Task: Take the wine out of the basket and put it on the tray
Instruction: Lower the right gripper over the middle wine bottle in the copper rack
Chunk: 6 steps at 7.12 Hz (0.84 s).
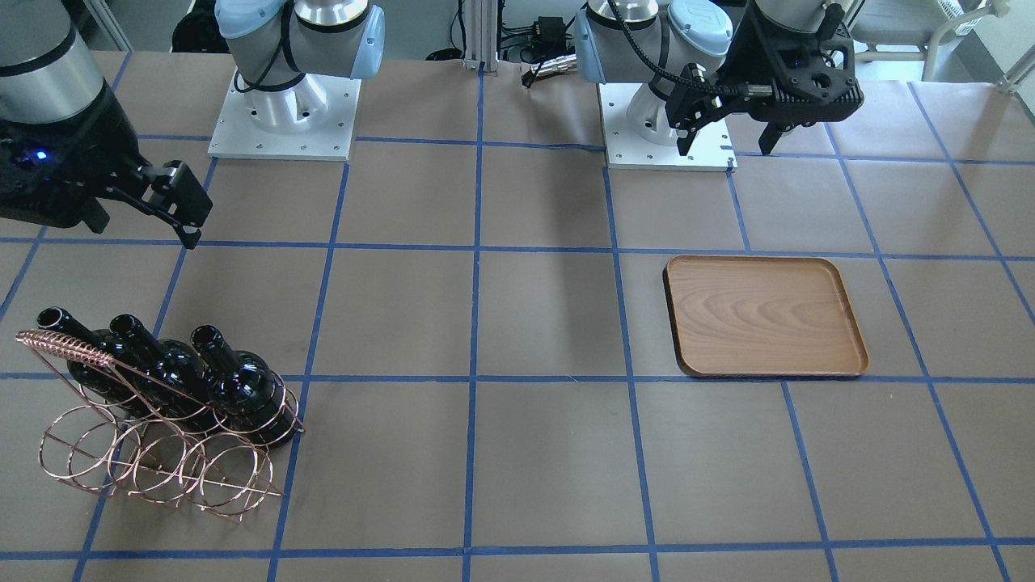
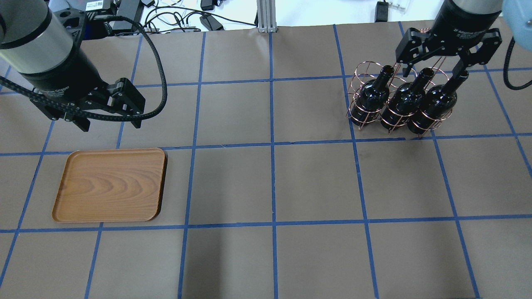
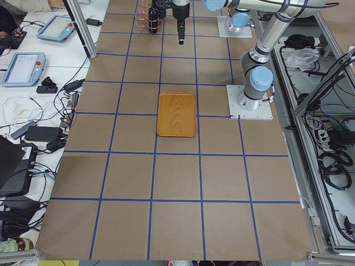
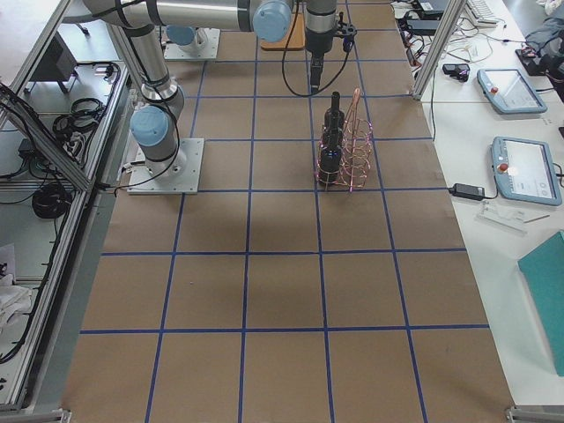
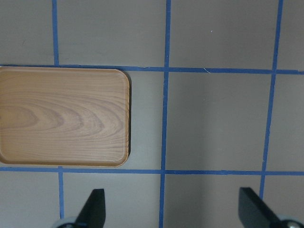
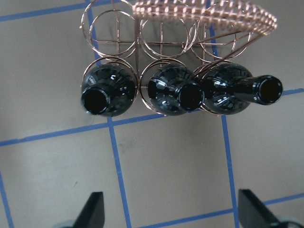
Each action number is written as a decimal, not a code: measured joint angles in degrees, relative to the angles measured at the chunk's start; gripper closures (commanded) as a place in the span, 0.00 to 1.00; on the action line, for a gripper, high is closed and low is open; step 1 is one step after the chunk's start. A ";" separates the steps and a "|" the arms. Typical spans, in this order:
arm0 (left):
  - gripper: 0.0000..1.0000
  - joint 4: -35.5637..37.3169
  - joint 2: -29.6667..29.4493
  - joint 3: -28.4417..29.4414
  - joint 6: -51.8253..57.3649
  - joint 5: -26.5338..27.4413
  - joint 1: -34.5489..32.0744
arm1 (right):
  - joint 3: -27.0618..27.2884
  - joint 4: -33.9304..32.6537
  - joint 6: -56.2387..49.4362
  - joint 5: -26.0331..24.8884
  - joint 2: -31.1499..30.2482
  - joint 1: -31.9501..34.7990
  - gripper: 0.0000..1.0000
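Three glossy, near-black bottles [image 6: 175, 95] lie side by side in the copper wire rack [image 6: 204, 9], just ahead of and below your right pincer [image 6: 171, 192], with their open mouths tilted up toward it. None is touched yet. That pincer hangs with its fingers wide apart and nothing between them. Your left pincer [image 5: 171, 190] is likewise spread and empty. The wooden tray [image 5: 61, 116] lies bare on the worktop [image 5: 218, 118] below it, ahead and off to one side, well apart from the right pincer and the rack. Treat a bottle as rigid, fragile glass. It will likely be heavy for its width, with the weight low in the body, and the shiny surface will probably slide under the pads. No cork shows and you cannot tell whether anything is inside, so keep the mouth from tipping down. I would take hold on the neck, just under the thicker lip, since that ridge should stop it slipping through and the body is caged by the rings. Close squarely across the neck, then draw it out along its own slant rather than straight up. The rack looks light and may well drag along if the shoulder catches a ring.
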 measured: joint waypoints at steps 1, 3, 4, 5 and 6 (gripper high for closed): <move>0.00 -0.58 0.05 0.00 -0.02 0.68 -0.03 | 1.23 -3.00 0.39 -0.24 1.17 -0.73 0.04; 0.00 -0.24 -0.17 0.04 0.48 -1.00 -0.13 | 1.92 -6.71 0.92 -0.36 4.12 -1.07 0.15; 0.00 0.27 -0.39 0.05 0.57 -2.64 -0.19 | 1.93 -7.93 0.98 -0.40 5.40 -1.15 0.20; 0.00 0.51 -0.41 0.05 0.60 -3.56 -0.21 | 1.94 -8.69 1.13 -0.41 6.23 -1.20 0.20; 0.00 0.53 -0.34 0.00 0.64 -3.75 -0.22 | 1.90 -9.66 1.44 -0.37 7.22 -1.23 0.24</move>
